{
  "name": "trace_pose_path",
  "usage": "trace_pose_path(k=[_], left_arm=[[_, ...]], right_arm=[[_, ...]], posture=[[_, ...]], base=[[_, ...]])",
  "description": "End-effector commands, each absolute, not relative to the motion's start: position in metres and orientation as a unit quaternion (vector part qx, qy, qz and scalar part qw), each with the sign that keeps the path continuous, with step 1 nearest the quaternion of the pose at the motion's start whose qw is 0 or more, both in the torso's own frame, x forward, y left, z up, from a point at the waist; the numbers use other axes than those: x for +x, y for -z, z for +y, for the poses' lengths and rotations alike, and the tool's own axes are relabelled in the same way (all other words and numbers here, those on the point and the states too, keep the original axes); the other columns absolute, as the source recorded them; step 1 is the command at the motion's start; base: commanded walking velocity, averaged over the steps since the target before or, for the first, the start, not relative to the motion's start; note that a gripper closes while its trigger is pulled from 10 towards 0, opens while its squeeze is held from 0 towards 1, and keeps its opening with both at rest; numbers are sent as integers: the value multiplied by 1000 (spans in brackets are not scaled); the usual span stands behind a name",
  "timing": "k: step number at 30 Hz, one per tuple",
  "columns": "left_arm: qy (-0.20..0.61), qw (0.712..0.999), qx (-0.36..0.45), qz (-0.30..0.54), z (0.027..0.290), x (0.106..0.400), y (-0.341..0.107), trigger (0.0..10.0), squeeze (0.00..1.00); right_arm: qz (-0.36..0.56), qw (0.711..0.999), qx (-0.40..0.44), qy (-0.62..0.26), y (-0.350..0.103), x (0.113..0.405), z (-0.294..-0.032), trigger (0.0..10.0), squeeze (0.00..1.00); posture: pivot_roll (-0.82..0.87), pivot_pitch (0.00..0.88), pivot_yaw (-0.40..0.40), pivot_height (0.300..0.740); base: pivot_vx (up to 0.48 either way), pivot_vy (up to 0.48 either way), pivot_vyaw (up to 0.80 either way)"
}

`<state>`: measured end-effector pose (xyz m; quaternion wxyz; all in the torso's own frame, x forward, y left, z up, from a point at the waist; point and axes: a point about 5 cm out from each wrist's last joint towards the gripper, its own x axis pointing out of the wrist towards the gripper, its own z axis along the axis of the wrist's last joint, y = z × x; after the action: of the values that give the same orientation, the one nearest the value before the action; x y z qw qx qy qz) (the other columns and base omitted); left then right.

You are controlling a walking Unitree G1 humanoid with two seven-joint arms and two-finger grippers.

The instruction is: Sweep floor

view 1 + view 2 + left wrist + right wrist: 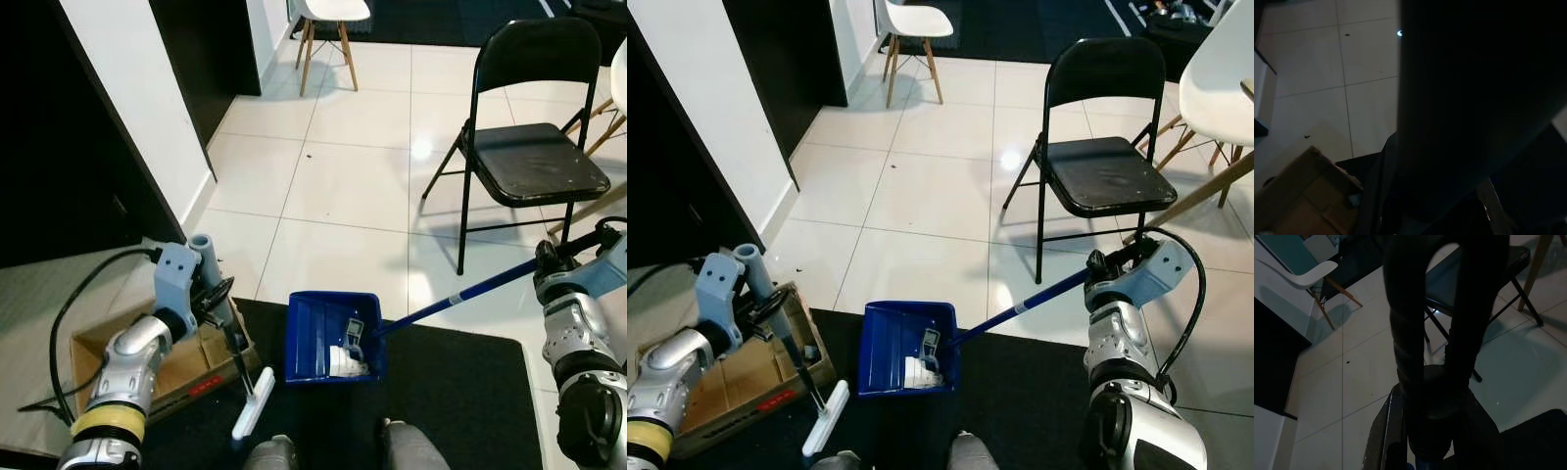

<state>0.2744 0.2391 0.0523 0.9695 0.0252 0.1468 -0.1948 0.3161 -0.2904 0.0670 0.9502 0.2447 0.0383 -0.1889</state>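
Nearest me the blue dustpan (318,338) already holds pale debris, its long handle (460,294) clamped in my right claw (545,258), my left claw (217,296) shut on the brush (253,401) beside it; specks beyond it look unswept.

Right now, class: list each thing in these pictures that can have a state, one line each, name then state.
dustpan: flat on the black mat, debris inside, handle held by the right gripper.
brush: head down on the mat, handle held by the left gripper.
cardboard box: open.
folding chair: unfolded, upright, seat bare.
white chair: upright.
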Motion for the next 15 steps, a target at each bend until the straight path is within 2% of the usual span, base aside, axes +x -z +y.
trace_pose_path(k=[1, 2, 3, 13, 15], left_arm=[[179, 970, -8, 166, 235, 269, -42, 10000, 0], [158, 973, -1, 167, 235, 271, -41, 10000, 0], [85, 983, 13, 165, 241, 273, -40, 10000, 0], [-8, 988, 56, 143, 252, 271, -44, 10000, 0], [-65, 990, 41, 116, 258, 268, -49, 10000, 0]], right_arm=[[27, 949, 253, 184, -71, 319, -290, 10000, 0], [27, 950, 253, 183, -71, 319, -289, 10000, 0], [27, 950, 253, 181, -72, 320, -288, 10000, 0], [31, 951, 251, 177, -69, 318, -287, 10000, 0], [33, 951, 251, 176, -67, 317, -286, 10000, 0]], posture=[[-2, 75, 0, 740], [-2, 75, 0, 740], [-4, 73, 0, 740], [-6, 68, 1, 740], [-5, 65, 4, 740]], base=[[0, 0, 0], [0, 0, 0], [0, 0, 0], [0, 0, 0], [0, 0, 0]])
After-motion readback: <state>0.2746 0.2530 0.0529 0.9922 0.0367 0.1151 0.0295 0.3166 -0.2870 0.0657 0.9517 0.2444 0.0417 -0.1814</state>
